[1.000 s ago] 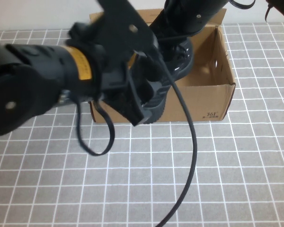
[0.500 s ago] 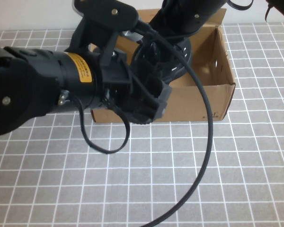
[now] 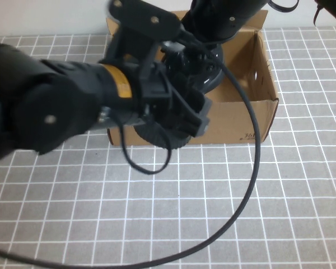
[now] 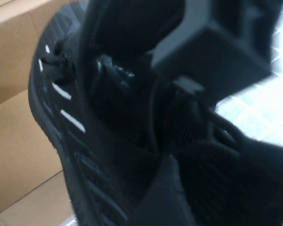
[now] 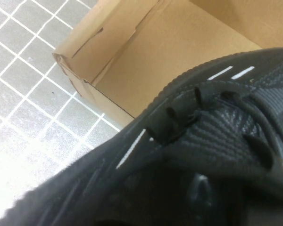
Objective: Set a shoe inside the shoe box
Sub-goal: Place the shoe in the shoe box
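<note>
The black mesh shoe (image 3: 211, 72) hangs over the open brown shoe box (image 3: 252, 115). Its toe is above the box's inside and its heel (image 3: 157, 137) sticks out over the front wall. My left gripper (image 3: 182, 119) reaches in from the left and is shut on the shoe's heel end. My right gripper (image 3: 197, 51) comes down from the far side and is shut on the shoe near its laces. The shoe fills the left wrist view (image 4: 70, 127), with cardboard (image 4: 14, 146) behind it. In the right wrist view the shoe (image 5: 217, 127) is above the box's inner wall (image 5: 155, 52).
The box stands on a grey tiled tabletop (image 3: 213, 202). A black cable (image 3: 252, 168) loops from the left arm across the table in front of the box. The big left arm body (image 3: 50, 112) hides the box's left half.
The left arm has swung further over the box and turned the shoe's heel end. The cable loop has swept right and down. The right arm has barely moved.
</note>
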{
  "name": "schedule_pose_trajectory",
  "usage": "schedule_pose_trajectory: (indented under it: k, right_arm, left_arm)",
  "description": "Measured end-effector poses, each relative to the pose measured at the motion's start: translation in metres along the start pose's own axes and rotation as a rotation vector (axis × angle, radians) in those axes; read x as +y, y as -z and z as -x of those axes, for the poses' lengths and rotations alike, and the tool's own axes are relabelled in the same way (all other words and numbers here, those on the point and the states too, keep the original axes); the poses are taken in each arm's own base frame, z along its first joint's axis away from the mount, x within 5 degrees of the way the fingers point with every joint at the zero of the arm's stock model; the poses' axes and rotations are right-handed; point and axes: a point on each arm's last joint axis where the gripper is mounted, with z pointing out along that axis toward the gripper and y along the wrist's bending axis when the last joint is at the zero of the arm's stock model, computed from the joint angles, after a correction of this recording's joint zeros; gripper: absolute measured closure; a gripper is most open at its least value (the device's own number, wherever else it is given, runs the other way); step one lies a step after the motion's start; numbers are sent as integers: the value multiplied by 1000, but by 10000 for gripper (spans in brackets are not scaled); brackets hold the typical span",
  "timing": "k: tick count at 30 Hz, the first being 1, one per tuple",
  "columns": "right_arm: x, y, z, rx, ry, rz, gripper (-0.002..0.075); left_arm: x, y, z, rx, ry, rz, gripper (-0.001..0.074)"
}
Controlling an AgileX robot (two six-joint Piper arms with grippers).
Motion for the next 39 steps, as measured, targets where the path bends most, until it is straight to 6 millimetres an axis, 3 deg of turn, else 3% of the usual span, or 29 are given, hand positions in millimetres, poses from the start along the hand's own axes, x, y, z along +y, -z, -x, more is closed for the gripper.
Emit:
schedule_pose_trajectory:
  k: [6, 17, 27, 39]
  right_arm:
    - [0, 0, 0, 2, 2, 2, 732]
    - [0, 0, -1, 6, 3, 4, 732]
    - [0, 0, -1, 6, 8, 4, 732]
    - [2, 0, -2, 17, 18, 17, 732]
  left_arm:
    - [5, -25, -10, 70, -51, 57, 196]
    - [18, -24, -10, 84, -116, 199, 196]
    - [19, -24, -10, 81, -121, 213, 204]
    - [21, -24, -11, 92, -134, 237, 463]
